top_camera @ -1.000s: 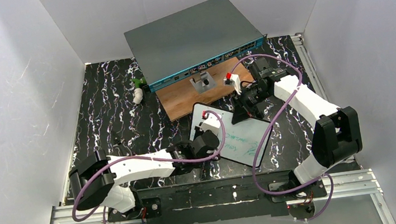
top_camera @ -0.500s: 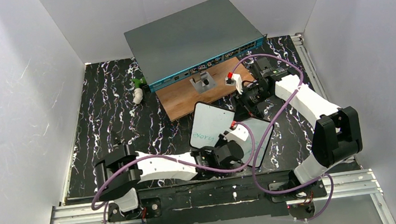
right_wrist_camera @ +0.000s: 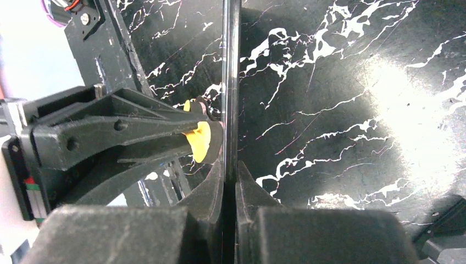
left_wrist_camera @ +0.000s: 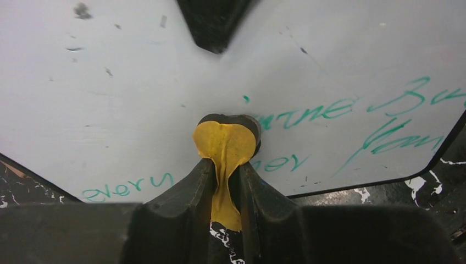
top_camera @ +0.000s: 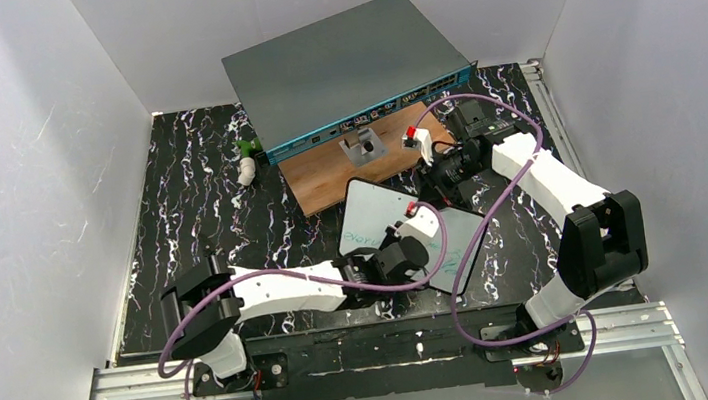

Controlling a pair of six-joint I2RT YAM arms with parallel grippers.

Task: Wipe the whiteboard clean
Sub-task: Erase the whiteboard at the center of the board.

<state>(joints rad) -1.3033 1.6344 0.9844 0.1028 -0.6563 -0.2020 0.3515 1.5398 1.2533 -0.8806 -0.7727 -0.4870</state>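
Right hand (right_wrist_camera: 231, 171) clamps the far edge of the small white green-scrawled whiteboard (left_wrist_camera: 110, 99), tilted up over the black marbled bench (top_camera: 210, 206). Left hand (left_wrist_camera: 226, 168) pinches a crumpled yellow pad (left_wrist_camera: 225, 143), pressed against its face.

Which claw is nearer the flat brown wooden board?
Right. The right claw grips the far edge of the small white whiteboard, beside the flat brown wooden board; the left claw, pinching a yellow wiping pad, is at its near part, farther off.

Whiteboard (top_camera: 370, 214) stands before the wooden board (top_camera: 327, 179); box (top_camera: 339, 61) behind.
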